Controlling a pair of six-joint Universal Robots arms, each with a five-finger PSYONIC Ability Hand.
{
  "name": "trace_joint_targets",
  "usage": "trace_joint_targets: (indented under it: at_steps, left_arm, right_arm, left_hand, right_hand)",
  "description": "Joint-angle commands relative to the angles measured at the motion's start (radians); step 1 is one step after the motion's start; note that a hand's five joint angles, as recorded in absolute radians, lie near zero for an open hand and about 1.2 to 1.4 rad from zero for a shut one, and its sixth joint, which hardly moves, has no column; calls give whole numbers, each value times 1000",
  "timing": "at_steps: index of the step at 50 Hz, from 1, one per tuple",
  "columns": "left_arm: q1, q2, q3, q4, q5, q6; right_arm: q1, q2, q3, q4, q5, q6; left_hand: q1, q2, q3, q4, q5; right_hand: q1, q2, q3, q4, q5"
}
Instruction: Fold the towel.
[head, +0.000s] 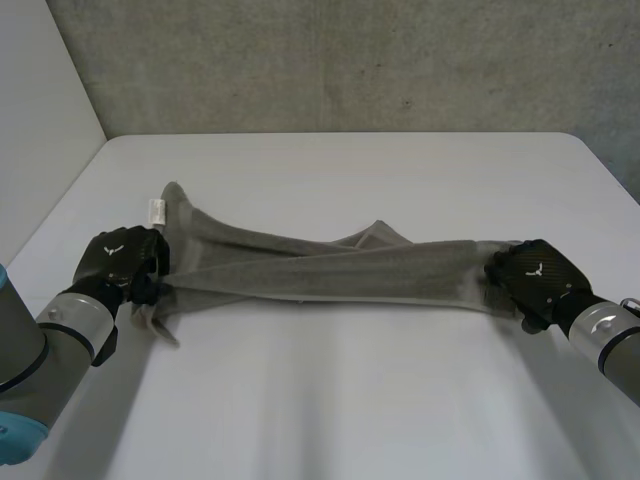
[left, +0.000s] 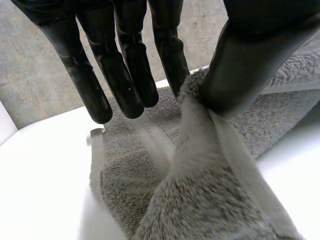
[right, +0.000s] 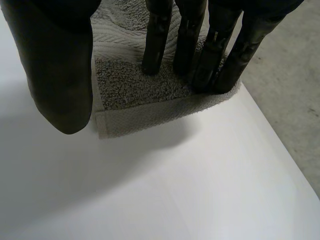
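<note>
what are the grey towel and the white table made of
The grey towel looks like matte cotton terry: fuzzy looped pile, flat woven border band. The white table looks like smooth laminate or painted board, with a faint even sheen.

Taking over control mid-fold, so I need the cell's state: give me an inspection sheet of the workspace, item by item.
Surface: white table, smooth, carrying the towel.
Job's things: grey terry towel, stretched as a long bunched band between the two hands, not yet folded; small white label at its left end.
Clutter: nothing seen.
Hands: left hand pinches the towel's bunched left end between thumb and fingers; right hand presses straight fingers on a corner of the right end, with its thumb beside the cloth.
Cables: a small loop sticking out at the right arm's wrist.
Surroundings: rough grey wall behind the table; white panel at the left.
</note>
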Motion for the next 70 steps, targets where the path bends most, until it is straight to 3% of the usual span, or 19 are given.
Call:
trace_joint_targets:
  at_steps: [1, 9, 24, 46, 60, 70]
  left_arm:
    - [0, 0, 0, 0, 0, -1]
    - [2, -2, 0, 0, 0, -1]
    - [3, -5, 0, 0, 2, 1]
    - [3, -8, -2, 0, 26, 1]
    - [5, -8, -2, 0, 26, 1]
    - [5, -9, -2, 0, 26, 1]
  right_arm:
    - [-1, 9, -45, 0, 24, 62]
    - [48, 29, -97, 6, 65, 134]
    - [120, 160, -224, 8, 140, 139]
    - [126, 197, -250, 2, 142, 134]
    - [126, 224, -267, 9, 142, 133]
    - [126, 226, -270, 12, 140, 133]
  left_hand:
    - [-9, -5, -6, -7, -19]
    - [-9, -5, -6, -7, -19]
    - [-9, -5, -6, -7, -19]
    - [-9, -5, -6, -7, -19]
    - [-9, -5, -6, -7, -19]
    - [-9, -5, -6, -7, -19]
  right_hand:
    - [10, 20, 7, 2, 2]
    - [7, 17, 4, -1, -1]
    - [16, 26, 13, 7, 7]
    - [306, 316, 303, 298, 298]
    - [154, 164, 151, 146, 146]
    - [291, 302, 289, 283, 283]
